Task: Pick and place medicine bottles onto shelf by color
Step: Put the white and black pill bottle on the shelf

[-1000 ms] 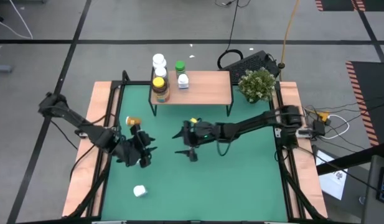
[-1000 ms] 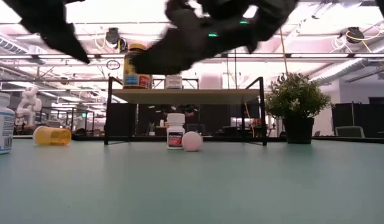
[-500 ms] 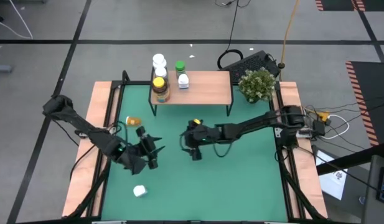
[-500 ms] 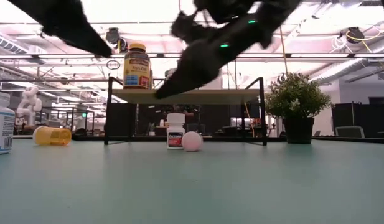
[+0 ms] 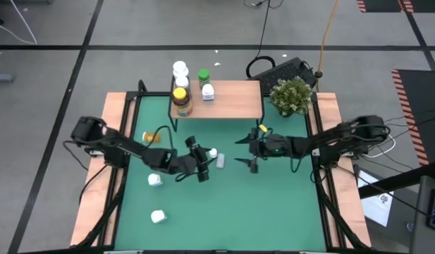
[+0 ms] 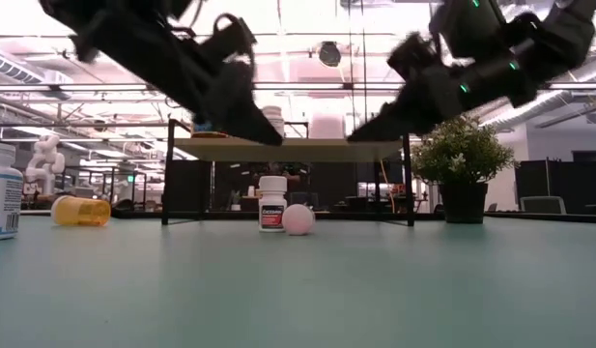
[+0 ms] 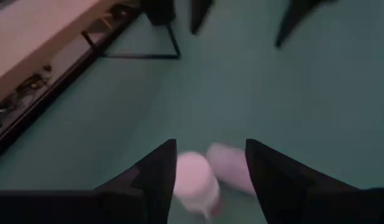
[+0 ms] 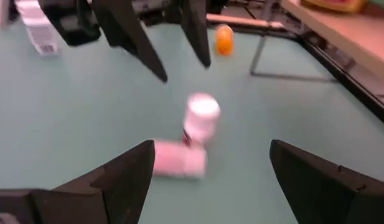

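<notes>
Green felt covers the table (image 5: pixel 273 204), and over it the left gripper (image 5: pixel 201 169) hangs with its two dark fingers (image 7: pixel 155 175) partly spread, empty, just above two small white bottles. One, an upright white bottle (image 5: pixel 213 152), shows between the fingers in the left wrist view (image 7: pixel 195 177); the other, a white bottle lying on its side (image 5: pixel 220 161), rests just beside it (image 8: pixel 178 159). From the low view these two seem to touch, though that is hard to be sure of. The right gripper (image 5: pixel 248 151) hovers near them on the other side, its fingers (image 8: pixel 120 171) spread wide and holding nothing.

The shelf (image 5: pixel 235 106) stands at the far edge of the table. Its wood top carries an amber bottle with a yellow lid (image 5: pixel 180 101) at the left end, two white bottles (image 5: pixel 180 68) behind that, a green-capped bottle (image 5: pixel 204 75) and a small white one (image 5: pixel 207 92) beside them. The rest of the top is bare.

On the felt, an orange bottle (image 5: pixel 153 136) lies on its side near the shelf's left leg. Two more white bottles sit toward the left near side: one by the left arm (image 5: pixel 154 180), the other nearer the front edge (image 5: pixel 158 216). A potted plant (image 5: pixel 291 95) sits at the far right corner.
</notes>
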Robot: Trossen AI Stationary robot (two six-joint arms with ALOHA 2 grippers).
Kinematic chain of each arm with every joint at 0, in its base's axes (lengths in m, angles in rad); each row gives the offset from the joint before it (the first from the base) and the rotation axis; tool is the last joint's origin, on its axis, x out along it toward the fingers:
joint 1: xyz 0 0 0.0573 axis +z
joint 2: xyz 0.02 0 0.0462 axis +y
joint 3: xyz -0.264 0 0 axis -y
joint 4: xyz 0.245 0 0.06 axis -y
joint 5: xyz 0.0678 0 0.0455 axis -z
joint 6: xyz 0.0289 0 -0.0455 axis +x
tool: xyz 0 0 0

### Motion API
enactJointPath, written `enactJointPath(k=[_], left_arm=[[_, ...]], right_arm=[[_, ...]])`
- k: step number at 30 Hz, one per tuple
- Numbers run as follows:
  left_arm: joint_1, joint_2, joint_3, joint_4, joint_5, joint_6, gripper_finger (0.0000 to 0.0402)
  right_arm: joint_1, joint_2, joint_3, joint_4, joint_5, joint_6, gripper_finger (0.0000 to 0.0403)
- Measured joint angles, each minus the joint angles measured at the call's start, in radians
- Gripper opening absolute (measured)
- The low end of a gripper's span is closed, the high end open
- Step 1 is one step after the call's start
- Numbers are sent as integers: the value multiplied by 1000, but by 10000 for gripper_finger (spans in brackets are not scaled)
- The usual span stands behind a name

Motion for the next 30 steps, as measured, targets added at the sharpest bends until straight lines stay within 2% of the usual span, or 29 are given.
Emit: enactJointPath(k=[4,7,10,13,16,23,26,30], left_arm=[[55,68,0,50,86,2,245],[86,103,1,58,160,15,284],[113,124,3,64,170,11,316],[128,139,1,46,187,-5,330],[129,137,1,55,212,-6,324],[117,121,2,30,212,-5,277],[117,75,2,-36,198,-34,264],[118,-37,2,-163,150,-96,256]], right_arm=[[-27,-3,-82,124,0,1,311],[-38,-3,-100,144,-1,19,311],[-39,-3,-101,145,-2,20,311],[-39,-3,-101,149,-4,20,311],[-39,-3,-101,160,-4,29,311],[-39,-3,-101,183,-6,69,311],[-40,16,-93,230,-55,169,311],[-22,111,-12,227,-80,244,311]])
